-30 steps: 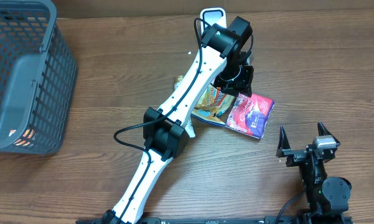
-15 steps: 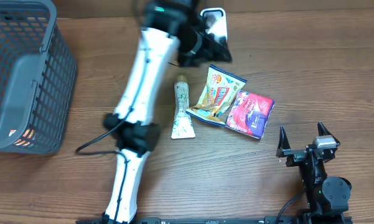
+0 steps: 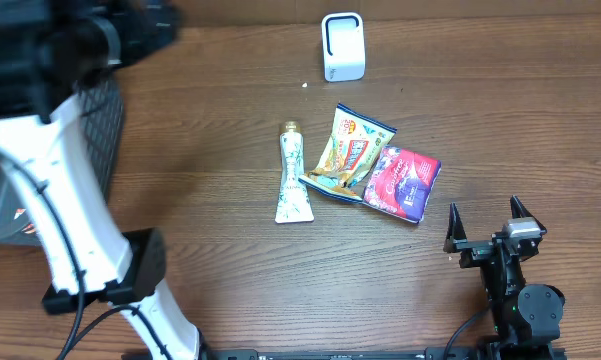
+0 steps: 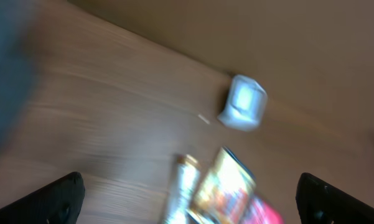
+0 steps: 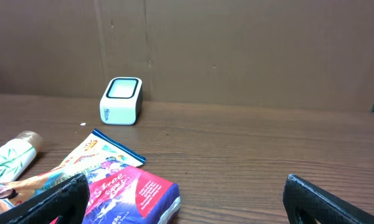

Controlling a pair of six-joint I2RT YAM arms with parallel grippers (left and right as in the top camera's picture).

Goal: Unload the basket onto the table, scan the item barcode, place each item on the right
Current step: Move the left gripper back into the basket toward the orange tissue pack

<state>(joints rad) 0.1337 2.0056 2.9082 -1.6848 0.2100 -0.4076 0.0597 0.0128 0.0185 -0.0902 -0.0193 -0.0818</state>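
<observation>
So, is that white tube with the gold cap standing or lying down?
Lying down: the white squeeze tube rests flat on the brown wooden table, full length showing from above.

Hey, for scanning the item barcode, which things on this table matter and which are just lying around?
For the job:
white boxy barcode scanner
pale green-printed tube
yellow snack pouch
red and purple foil packet

Lying about:
grey plastic mesh basket, probably only a drop-off bin
tiny white speck near the scanner
</observation>
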